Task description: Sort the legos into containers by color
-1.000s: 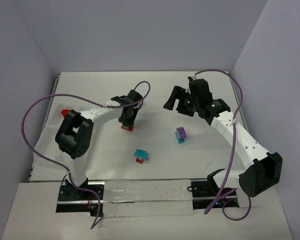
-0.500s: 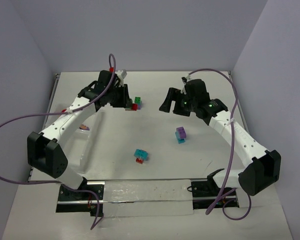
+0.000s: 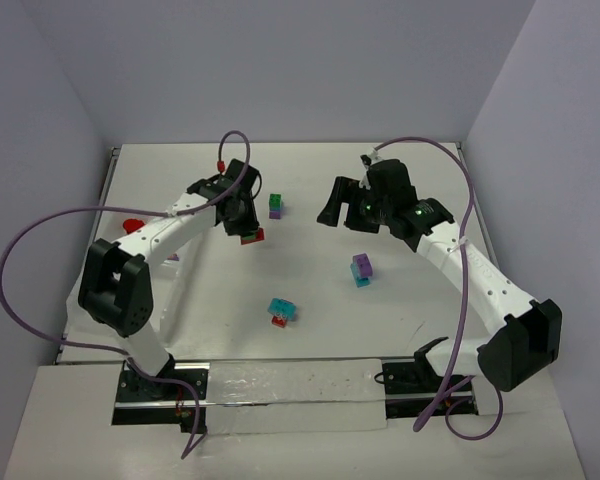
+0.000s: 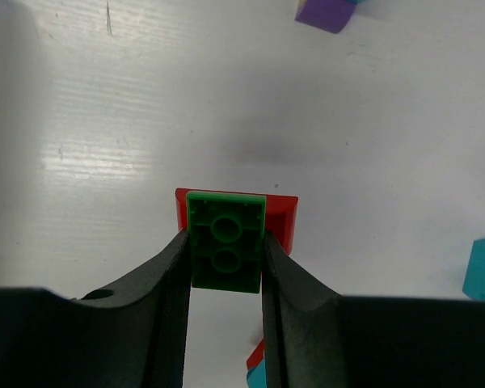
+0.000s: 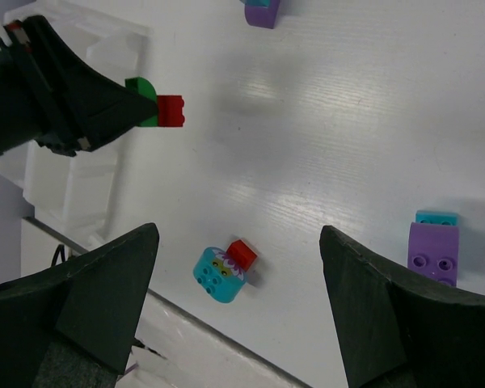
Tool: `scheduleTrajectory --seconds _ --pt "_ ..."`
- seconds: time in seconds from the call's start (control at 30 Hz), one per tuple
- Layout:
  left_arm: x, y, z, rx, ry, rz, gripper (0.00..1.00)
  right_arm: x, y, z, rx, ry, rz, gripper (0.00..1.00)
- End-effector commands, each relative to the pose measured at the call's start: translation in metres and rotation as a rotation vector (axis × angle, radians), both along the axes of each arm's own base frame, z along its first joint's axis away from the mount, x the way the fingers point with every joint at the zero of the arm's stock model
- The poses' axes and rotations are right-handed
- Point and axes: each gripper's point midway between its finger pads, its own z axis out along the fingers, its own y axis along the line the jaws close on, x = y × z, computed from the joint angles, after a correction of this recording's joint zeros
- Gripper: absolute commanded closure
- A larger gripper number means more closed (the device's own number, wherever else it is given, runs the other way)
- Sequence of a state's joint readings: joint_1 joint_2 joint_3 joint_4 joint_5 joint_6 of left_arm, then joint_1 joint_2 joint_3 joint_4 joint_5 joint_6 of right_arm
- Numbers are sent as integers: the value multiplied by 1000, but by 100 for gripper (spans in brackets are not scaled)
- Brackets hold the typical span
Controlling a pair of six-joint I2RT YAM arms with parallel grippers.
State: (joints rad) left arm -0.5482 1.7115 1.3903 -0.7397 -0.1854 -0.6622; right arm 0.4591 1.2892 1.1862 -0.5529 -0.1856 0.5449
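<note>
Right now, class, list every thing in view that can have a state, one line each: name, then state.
left pincer, shut on the green-and-red pair, held clear of the table
right pincer, open, empty
green-blue-and-purple stack, joined, loose on the table
purple-and-cyan pair, joined, loose on the table
cyan-and-red pair, joined, loose on the table

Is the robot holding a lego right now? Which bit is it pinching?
Yes. The left gripper has its jaws pinching the green brick by two opposite sides, and a red brick is stuck to it. The right gripper holds nothing.
</note>
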Motion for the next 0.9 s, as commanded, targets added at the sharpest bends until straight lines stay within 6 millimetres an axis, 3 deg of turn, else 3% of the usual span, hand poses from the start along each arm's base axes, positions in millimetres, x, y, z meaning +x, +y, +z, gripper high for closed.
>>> scheduleTrajectory --seconds 0.0,0.1,0.17,0.27,0.37,0.43,0.47,0.5,0.63,0.77,0.87 --pt "3 -11 -20 -4 -18 130 100 5 2 4 -10 -31 -12 13" --pt "-5 -32 -46 -19 12 137 100 2 4 3 -3 -53 -15 13" --pt "-6 -37 -49 4 7 146 100 2 3 2 2 -62 -23 13" --pt "-11 -44 -74 69 45 163 99 1 1 -4 -12 -45 -31 13" --pt "-13 -51 -81 69 58 161 86 0 0 -6 -24 -40 -32 13" --pt "-14 -55 -80 71 56 154 69 -1 -2 -5 -29 -45 -34 13" --pt "-15 -56 -78 76 54 143 51 0 -3 -5 -33 -47 -38 13" --pt "-15 -57 -74 74 48 133 37 0 -3 -6 -37 -47 -38 12" --pt "-14 -56 -48 69 10 116 23 1 -4 -7 -46 -40 -41 12" --pt "-5 -42 29 66 -109 102 11 1 1 -7 -70 -49 -34 13" --pt "-1 -3 65 64 -151 162 12 2 9 -9 -145 -75 -31 13"
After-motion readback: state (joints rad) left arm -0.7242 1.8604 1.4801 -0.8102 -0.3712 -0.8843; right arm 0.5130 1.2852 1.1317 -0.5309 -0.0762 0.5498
